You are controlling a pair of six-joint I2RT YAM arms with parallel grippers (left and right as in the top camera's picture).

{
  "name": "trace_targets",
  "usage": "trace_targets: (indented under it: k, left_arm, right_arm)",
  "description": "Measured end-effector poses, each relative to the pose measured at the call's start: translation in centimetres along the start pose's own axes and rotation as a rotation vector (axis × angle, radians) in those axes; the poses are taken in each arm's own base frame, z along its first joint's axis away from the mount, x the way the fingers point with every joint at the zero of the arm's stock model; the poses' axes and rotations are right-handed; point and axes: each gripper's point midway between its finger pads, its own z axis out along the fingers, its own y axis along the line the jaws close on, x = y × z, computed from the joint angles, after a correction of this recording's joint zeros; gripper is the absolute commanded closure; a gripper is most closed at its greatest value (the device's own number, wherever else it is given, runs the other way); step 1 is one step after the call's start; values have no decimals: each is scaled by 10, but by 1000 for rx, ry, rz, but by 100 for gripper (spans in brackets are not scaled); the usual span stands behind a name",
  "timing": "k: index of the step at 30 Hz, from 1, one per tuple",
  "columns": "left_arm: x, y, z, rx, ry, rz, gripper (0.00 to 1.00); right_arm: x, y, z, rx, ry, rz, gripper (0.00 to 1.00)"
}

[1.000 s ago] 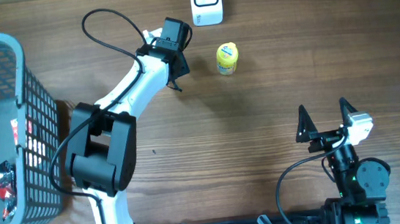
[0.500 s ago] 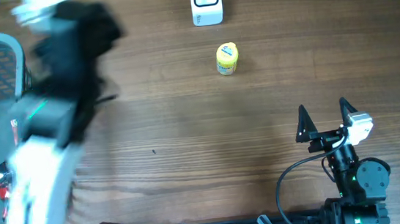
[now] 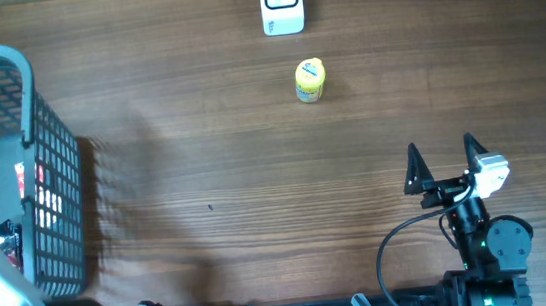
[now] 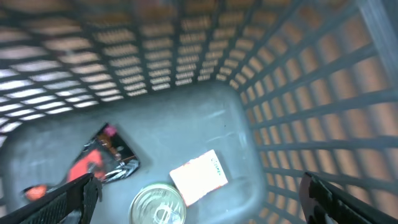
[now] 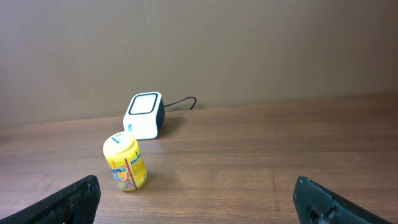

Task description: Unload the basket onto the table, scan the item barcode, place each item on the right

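Soft, even light. The yellow jar (image 5: 125, 163) throws a faint shadow on the table (image 5: 249, 162); the basket (image 4: 298, 93) is motion-blurred.

Grey mesh basket (image 3: 56, 194) at the left edge of the wooden table (image 3: 257, 195). On its floor, as I look down into it: a white card (image 4: 198, 177), a round silver tin (image 4: 157, 204) just beside the card, and a dark, red-marked packet (image 4: 99, 162) nearer the view's left.

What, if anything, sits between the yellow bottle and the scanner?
Nothing visible does. Only bare table lies between the yellow bottle and the scanner, seen overhead and from the right wrist.
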Motion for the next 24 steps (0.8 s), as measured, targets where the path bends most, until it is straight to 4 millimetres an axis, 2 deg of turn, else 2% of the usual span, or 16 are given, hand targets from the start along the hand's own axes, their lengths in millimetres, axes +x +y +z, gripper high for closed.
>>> trace_targets:
  k: [3, 5, 8, 10, 18, 20, 21, 22, 24]
  left_arm:
    - [21, -11, 60, -31, 105, 140, 0]
    - [39, -19, 89, -4, 184, 290, 0]
    - [60, -28, 112, 64, 265, 464, 0]
    - [82, -28, 135, 88, 344, 579, 0]
    - [115, -19, 168, 101, 457, 723, 1]
    - [127, -14, 176, 96, 491, 732, 10]
    - [133, -12, 180, 96, 507, 736, 20]
    - [137, -11, 182, 99, 518, 735, 25]
    - [136, -12, 183, 105, 513, 739, 42]
  right_arm:
    - [0, 0, 0, 0, 0, 0, 0]
    - [0, 0, 0, 0, 0, 0, 0]
    - [0, 0, 0, 0, 0, 0, 0]
    - [0, 0, 0, 0, 0, 0, 0]
    - [0, 0, 0, 0, 0, 0, 0]
    - [0, 0, 0, 0, 0, 0, 0]
    - [0, 0, 0, 0, 0, 0, 0]
    - [0, 0, 0, 0, 0, 0, 0]
    - [0, 0, 0, 0, 0, 0, 0]
